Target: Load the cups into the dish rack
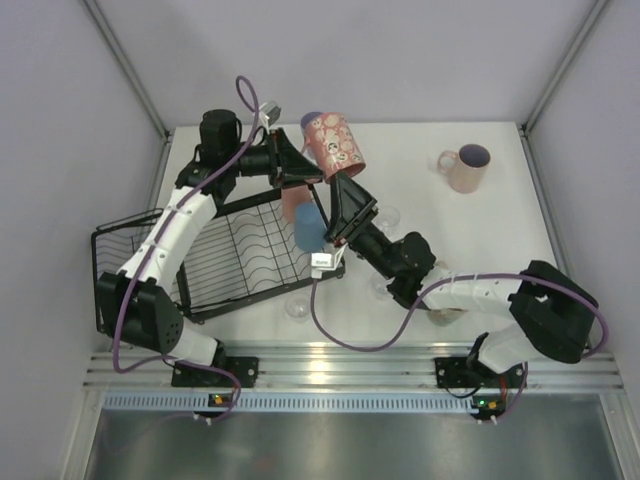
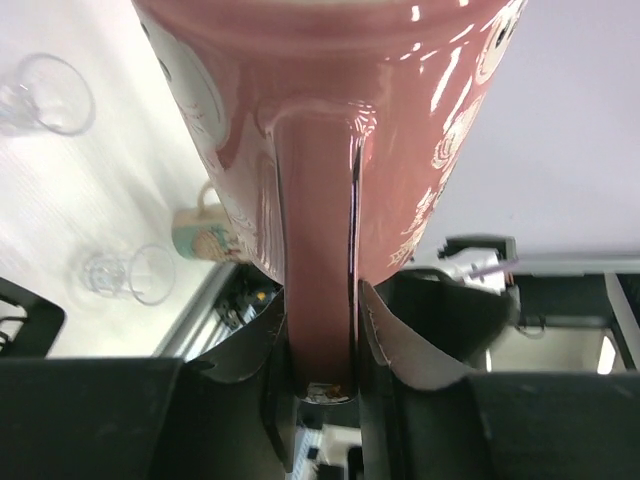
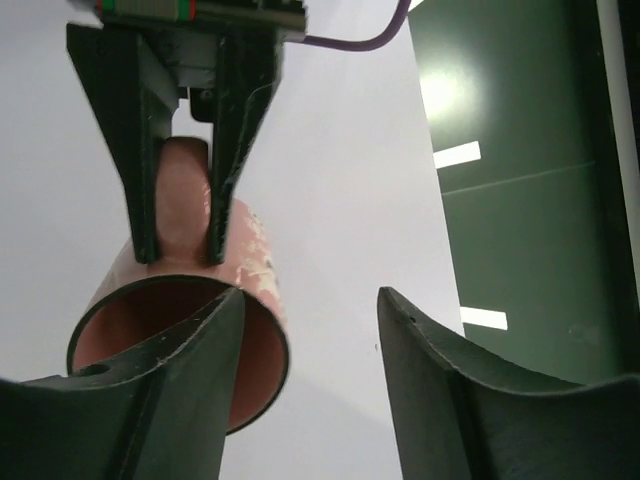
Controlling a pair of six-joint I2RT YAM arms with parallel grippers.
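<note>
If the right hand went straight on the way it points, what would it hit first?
The glossy pink ceramic mug, most likely its open rim: it lies just ahead of the open right hand, held by its handle in the left hand. Depth is unclear.

pink mug [image 2: 300, 70] cropped by top edge, clear glass [image 2: 125, 272] blurred, perhaps a cup [image 1: 447, 316] beneath right arm [image 1: 480, 292]

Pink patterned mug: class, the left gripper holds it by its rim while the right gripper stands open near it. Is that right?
Not quite: the left gripper holds the pink patterned mug by its handle, not its rim; the left wrist view shows it. The right gripper does stand open near it.
</note>
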